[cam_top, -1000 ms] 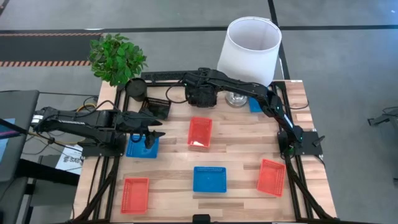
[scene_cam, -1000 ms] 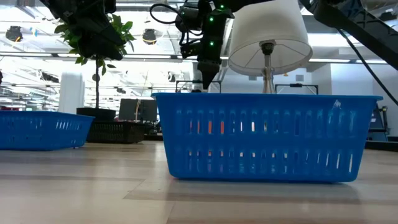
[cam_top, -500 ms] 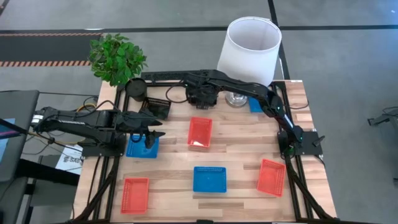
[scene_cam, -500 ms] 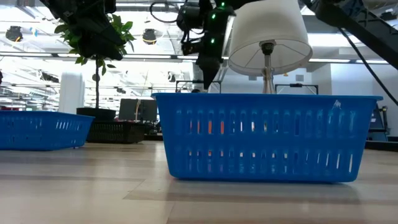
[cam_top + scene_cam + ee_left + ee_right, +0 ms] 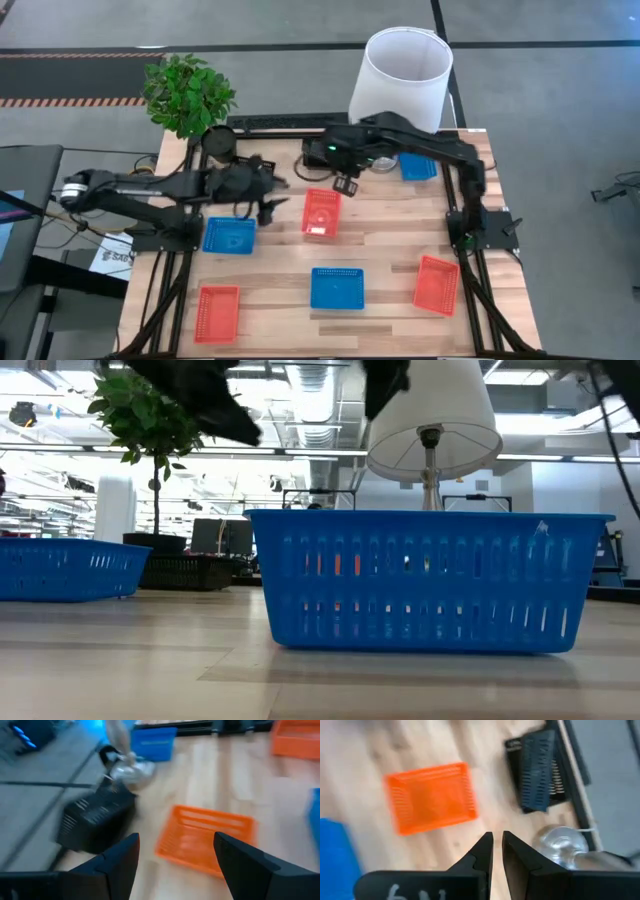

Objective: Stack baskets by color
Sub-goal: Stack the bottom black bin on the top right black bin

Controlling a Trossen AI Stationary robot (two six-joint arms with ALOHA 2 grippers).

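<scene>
A red basket (image 5: 322,212) lies flat on the table's middle, also seen in the left wrist view (image 5: 205,840) and the right wrist view (image 5: 432,797). A black basket (image 5: 95,820) rests beyond it at the far middle, next to the lamp's base. Blue baskets lie at left (image 5: 229,235), near centre (image 5: 337,288) and far right (image 5: 418,167). Two more red baskets sit at near left (image 5: 218,312) and near right (image 5: 436,284). My left gripper (image 5: 277,195) hovers open just left of the middle red basket. My right gripper (image 5: 346,184), fingers almost together and empty, hangs above that basket's far edge.
A white lamp (image 5: 403,70) stands at the far edge, its metal base (image 5: 560,845) close to the black basket (image 5: 540,770). A plant in a round black pot (image 5: 219,142) stands at the far left corner. Bare wood shows between the baskets.
My left gripper has left the blue basket at the left and swung toward the table's right and far side, rolling as it neared the middle red basket. My right gripper has risen from beside the black basket and come toward the near right, over the red basket's far edge.
</scene>
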